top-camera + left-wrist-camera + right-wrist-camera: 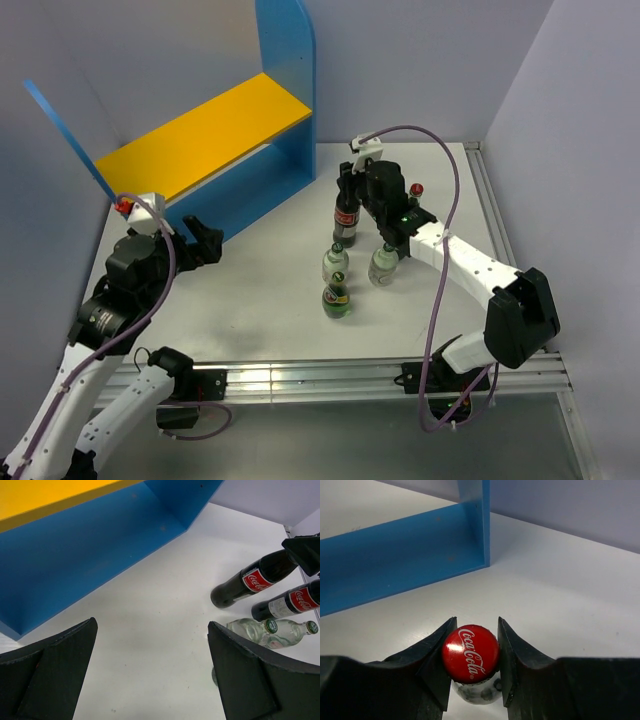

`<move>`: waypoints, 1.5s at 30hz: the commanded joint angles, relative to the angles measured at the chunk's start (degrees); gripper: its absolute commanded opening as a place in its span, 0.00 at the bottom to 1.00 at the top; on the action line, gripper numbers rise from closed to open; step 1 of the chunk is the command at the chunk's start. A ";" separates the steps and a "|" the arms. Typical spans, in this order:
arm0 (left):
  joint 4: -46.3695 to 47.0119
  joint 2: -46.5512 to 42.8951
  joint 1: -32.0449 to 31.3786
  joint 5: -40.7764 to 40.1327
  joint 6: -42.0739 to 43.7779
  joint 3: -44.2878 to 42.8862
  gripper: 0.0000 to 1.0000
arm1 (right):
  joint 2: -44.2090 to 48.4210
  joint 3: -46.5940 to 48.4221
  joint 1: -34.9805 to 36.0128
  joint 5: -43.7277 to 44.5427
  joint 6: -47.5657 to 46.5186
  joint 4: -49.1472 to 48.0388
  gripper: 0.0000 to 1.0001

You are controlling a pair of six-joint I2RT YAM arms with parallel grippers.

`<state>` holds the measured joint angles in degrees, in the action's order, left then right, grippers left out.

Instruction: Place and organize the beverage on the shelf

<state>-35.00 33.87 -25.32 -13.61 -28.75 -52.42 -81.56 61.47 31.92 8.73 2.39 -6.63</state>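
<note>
The blue shelf (285, 110) with its yellow-orange top board (200, 135) stands at the back left. My right gripper (348, 187) is shut on the red cap (470, 653) of a tall cola bottle (345, 216) that stands upright on the table. The second cola bottle (416, 189) stands behind my right arm, only its red cap showing. Two small clear bottles (335, 262) (384, 265) and a small dark green one (337, 300) stand in front. My left gripper (205, 240) is open and empty near the shelf's lower left. In the left wrist view both cola bottles (250, 580) (290, 601) show.
The white table (260, 300) has a metal rail (330, 378) along its near edge and another along its right edge. Grey walls close in the back and sides. The shelf's lower opening (90, 555) faces the bottles.
</note>
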 commanded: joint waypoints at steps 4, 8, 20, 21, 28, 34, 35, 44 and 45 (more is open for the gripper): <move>8.55 7.69 -0.17 6.30 0.10 -4.16 0.99 | 1.23 4.17 1.04 -4.59 -1.78 -4.45 0.00; 12.66 11.57 -0.17 8.68 1.59 -7.16 0.99 | 0.70 12.50 1.39 -8.46 -5.03 1.17 0.00; 28.31 20.53 -1.04 21.94 2.74 -8.84 0.99 | -3.78 33.00 4.11 -16.02 -7.40 15.68 0.00; 29.37 21.15 -1.39 22.74 2.82 -8.84 0.99 | -4.04 34.58 4.37 -16.37 -7.40 16.99 0.00; 40.00 23.52 -10.17 22.32 12.22 -4.28 0.99 | -7.56 50.66 9.38 -16.11 -10.21 32.02 0.00; 48.62 23.70 -17.47 15.56 18.37 1.44 0.99 | -8.18 59.53 13.07 -13.39 -11.27 40.89 0.00; 48.97 24.22 -19.05 15.19 20.12 1.71 0.99 | -7.92 60.16 13.69 -13.13 -11.53 41.69 0.00; 49.51 25.37 -26.09 7.02 24.27 2.15 0.99 | -3.70 58.50 19.67 -8.91 -13.91 43.02 0.00; 49.16 25.54 -26.27 6.75 24.36 1.89 0.99 | -3.43 58.32 20.10 -8.82 -14.34 43.11 0.00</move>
<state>10.13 59.53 -50.54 -3.62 -6.74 -50.04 -91.72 116.64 50.30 -1.65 -9.76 47.24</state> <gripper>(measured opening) 0.989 0.412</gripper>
